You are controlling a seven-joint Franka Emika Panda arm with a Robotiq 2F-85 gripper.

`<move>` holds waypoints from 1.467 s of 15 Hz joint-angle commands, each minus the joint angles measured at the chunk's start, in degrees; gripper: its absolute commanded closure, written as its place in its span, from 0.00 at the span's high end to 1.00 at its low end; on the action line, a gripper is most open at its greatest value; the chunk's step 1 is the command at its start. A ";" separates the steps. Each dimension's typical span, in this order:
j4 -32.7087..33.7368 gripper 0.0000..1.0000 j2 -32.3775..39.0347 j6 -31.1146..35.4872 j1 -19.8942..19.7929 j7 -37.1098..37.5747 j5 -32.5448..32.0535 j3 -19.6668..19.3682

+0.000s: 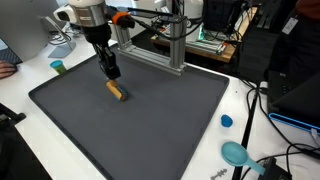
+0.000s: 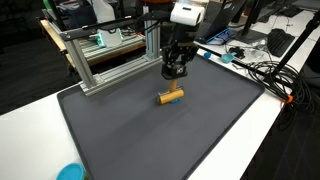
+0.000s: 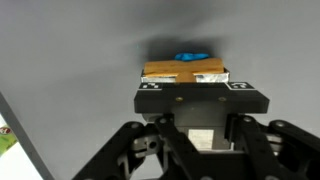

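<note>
- The white worktop (image 2: 25, 125) carries a dark mat (image 1: 150, 130), probably there to stop things sliding.
- Your pincer (image 1: 112, 72) hangs over the mat's far half, pointing down, jaws drawn narrow and holding the wooden object.
- The wooden object (image 1: 118, 92) is off the mat, gripped between the pincer's tips.
- The wrist view shows a blue patch (image 3: 192, 56) beyond the object.

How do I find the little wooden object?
Look at the big dark mat on the white table. Near its middle, held in the robot's tool, is the wooden object. It is tan; the blue cap sits off the mat.
</note>
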 commanded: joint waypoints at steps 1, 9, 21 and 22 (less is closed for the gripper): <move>-5.03 0.22 -4.13 2.12 -0.31 -1.71 -2.65 -0.14; -6.65 0.22 -3.06 1.45 -2.52 -7.89 1.46 2.97; -5.68 0.22 -8.38 -1.83 -5.59 -15.67 6.85 4.34; -5.67 0.22 -8.86 -1.88 -5.51 -15.52 6.72 4.31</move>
